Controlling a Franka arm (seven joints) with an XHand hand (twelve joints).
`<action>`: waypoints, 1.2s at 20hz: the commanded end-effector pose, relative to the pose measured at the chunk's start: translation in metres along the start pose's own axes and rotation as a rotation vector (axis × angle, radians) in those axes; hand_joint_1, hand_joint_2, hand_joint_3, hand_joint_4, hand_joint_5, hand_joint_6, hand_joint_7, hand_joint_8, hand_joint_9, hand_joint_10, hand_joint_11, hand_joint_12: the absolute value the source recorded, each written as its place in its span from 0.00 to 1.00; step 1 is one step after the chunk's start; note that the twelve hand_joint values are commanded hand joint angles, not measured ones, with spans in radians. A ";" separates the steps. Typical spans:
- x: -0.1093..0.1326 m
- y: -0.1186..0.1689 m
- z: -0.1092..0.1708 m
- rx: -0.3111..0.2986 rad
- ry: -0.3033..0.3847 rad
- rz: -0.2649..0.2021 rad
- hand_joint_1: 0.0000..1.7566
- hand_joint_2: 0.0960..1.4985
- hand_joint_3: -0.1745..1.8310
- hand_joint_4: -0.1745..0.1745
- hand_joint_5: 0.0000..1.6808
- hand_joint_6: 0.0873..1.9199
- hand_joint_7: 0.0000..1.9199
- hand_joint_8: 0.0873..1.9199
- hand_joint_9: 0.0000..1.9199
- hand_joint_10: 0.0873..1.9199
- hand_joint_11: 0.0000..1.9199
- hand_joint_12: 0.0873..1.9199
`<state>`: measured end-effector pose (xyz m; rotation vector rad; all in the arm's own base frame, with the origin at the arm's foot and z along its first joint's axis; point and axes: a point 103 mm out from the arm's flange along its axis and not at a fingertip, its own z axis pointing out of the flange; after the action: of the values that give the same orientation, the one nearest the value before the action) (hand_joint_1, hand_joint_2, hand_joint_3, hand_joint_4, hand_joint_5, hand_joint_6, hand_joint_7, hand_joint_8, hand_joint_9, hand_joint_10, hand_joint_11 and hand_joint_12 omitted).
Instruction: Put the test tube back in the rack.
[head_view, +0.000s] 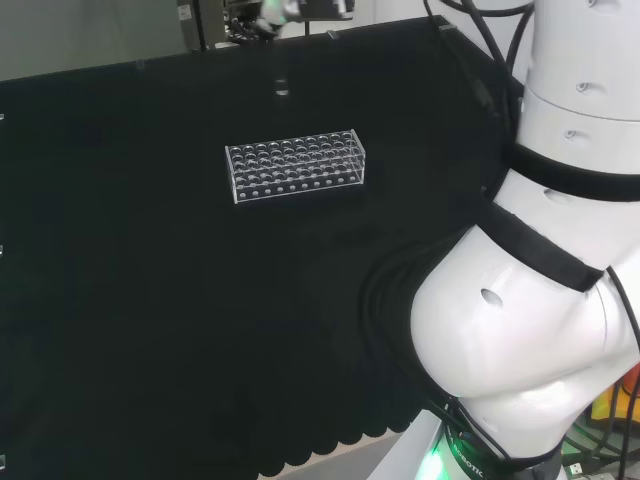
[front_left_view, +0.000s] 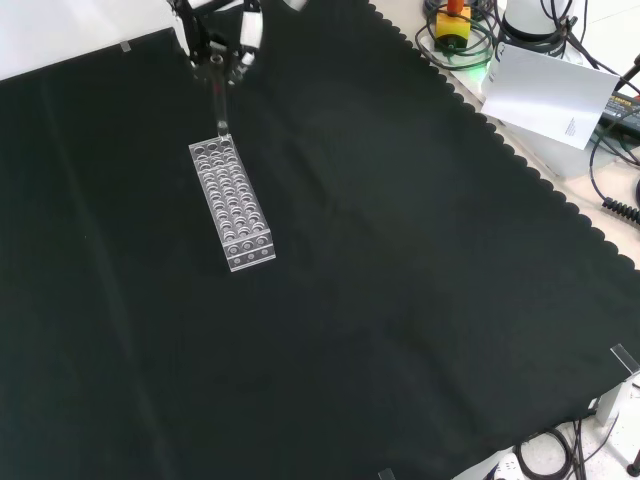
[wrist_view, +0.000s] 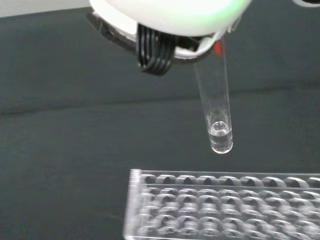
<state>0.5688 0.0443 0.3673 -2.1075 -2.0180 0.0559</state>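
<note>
The desk (front_left_view: 400, 300) is draped in black cloth, and 1 clear plastic rack (front_left_view: 232, 204) with rows of round holes stands on it, toward the far left corner in the front view. The hand (front_left_view: 218, 45) comes in from the top edge of that view, its fingers curled round the top of 1 clear test tube (wrist_view: 216, 107). The tube hangs upright, its rounded bottom well above the rack's holes and off to one side, not yet inside any of them.

The black and white hand (front_left_view: 218, 40) is cut off by the front view's top edge; the clear glass test tube's (wrist_view: 215, 102) upper end shows between its fingers.
</note>
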 end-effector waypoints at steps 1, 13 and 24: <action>0.040 0.004 0.003 0.007 0.045 -0.089 0.76 0.45 0.33 0.00 0.82 0.01 0.72 0.31 0.83 0.32 0.66 0.38; 0.023 0.000 0.045 0.082 0.159 -0.003 0.76 0.45 0.33 0.00 0.82 0.01 0.72 0.31 0.83 0.32 0.66 0.38; 0.026 0.003 0.075 0.123 0.180 0.000 0.76 0.45 0.33 0.00 0.82 0.01 0.72 0.31 0.83 0.32 0.66 0.38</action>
<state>0.5590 0.0783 0.3021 -1.9692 -1.8605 -0.0134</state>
